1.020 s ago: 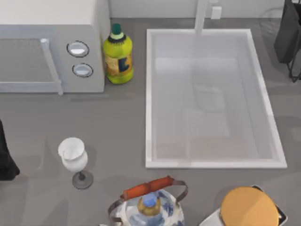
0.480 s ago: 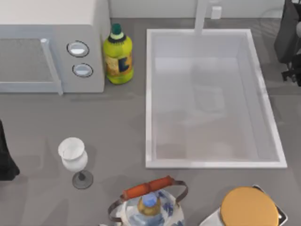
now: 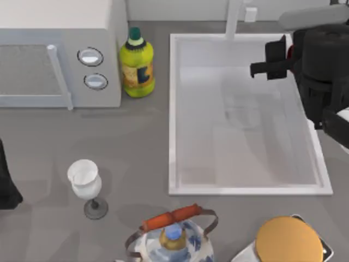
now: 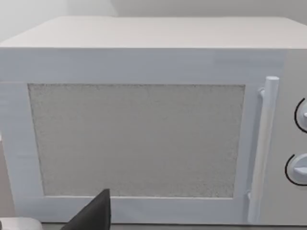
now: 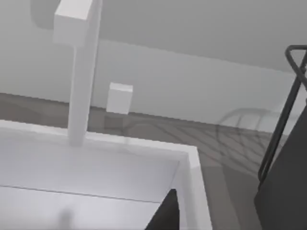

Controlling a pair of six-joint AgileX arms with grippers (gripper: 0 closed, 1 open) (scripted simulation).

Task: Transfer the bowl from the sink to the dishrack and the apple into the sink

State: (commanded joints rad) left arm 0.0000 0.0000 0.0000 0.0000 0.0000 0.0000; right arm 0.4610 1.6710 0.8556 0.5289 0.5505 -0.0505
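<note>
Right pincer [image 3: 262,61] now over sink [image 3: 173,114], far-right corner

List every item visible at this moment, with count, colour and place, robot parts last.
White rectangular sink: 1, right of centre; white faucet post at its far rim.
White box microwave: 1, far left.
Yellow-green plastic bottle: 1, between microwave and sink.
White stemmed goblet: 1, near left.
Blue-and-white kettle with red handle: 1, near edge, centre.
Flat orange round disc: 1, near right corner.
Right gripper: 1, black, over the sink's far right part.
Left arm: 1, black, at the left edge.
</note>
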